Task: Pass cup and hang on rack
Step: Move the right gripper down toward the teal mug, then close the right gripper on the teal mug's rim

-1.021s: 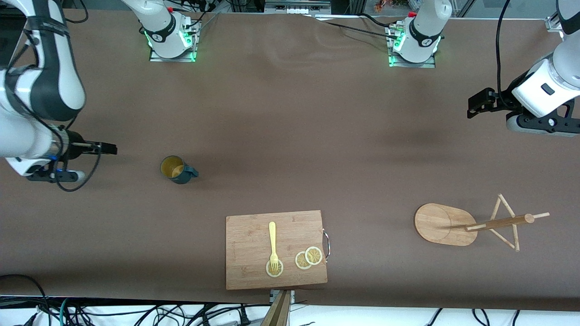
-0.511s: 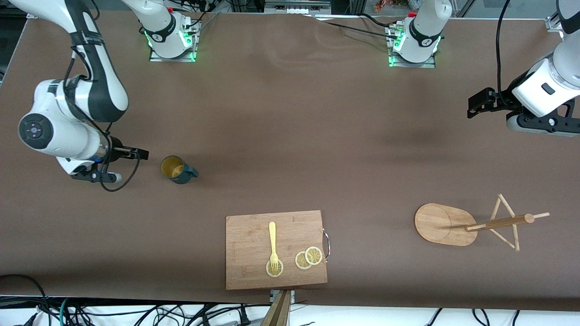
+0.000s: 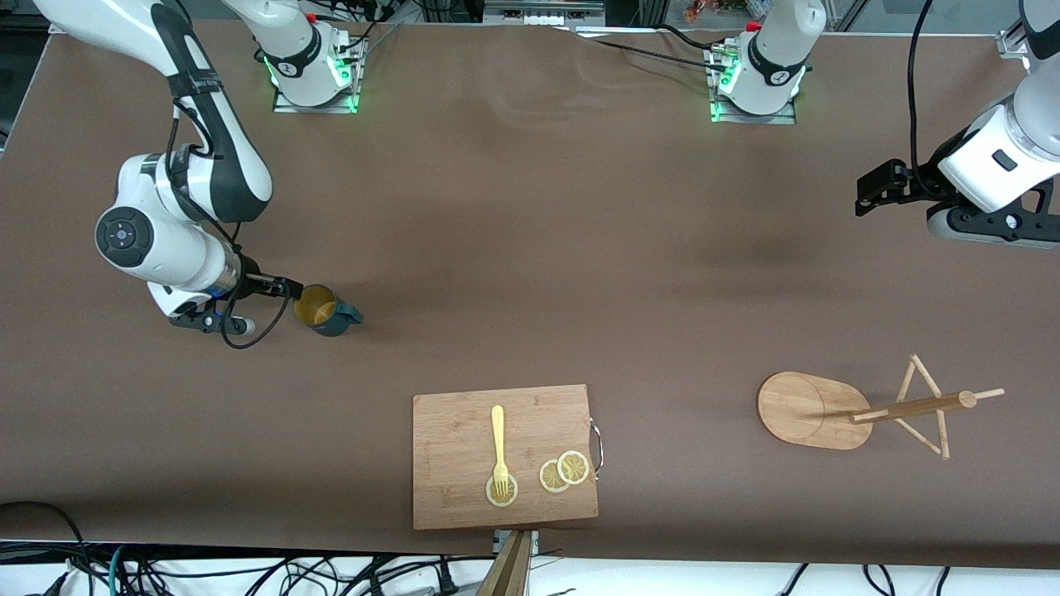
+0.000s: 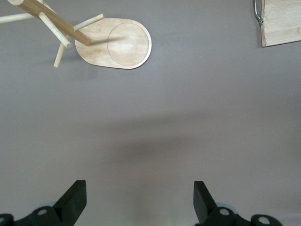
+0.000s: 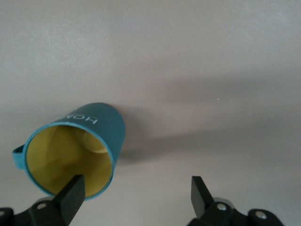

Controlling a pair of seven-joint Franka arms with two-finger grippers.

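A robotics lab: two white arm bases (image 3: 310, 62) bolted to a brown-covered table (image 3: 530, 248), loose black cables (image 3: 248, 571) along its edge.

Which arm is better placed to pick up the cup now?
Right. The right gripper is open right beside the cup; the left gripper waits open over bare table at its own end.

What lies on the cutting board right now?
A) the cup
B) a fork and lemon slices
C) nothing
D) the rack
B: a yellow fork and lemon slices lie on the cutting board; the cup stands on the table by the open right gripper, and the rack stands apart, toward the left arm's end.
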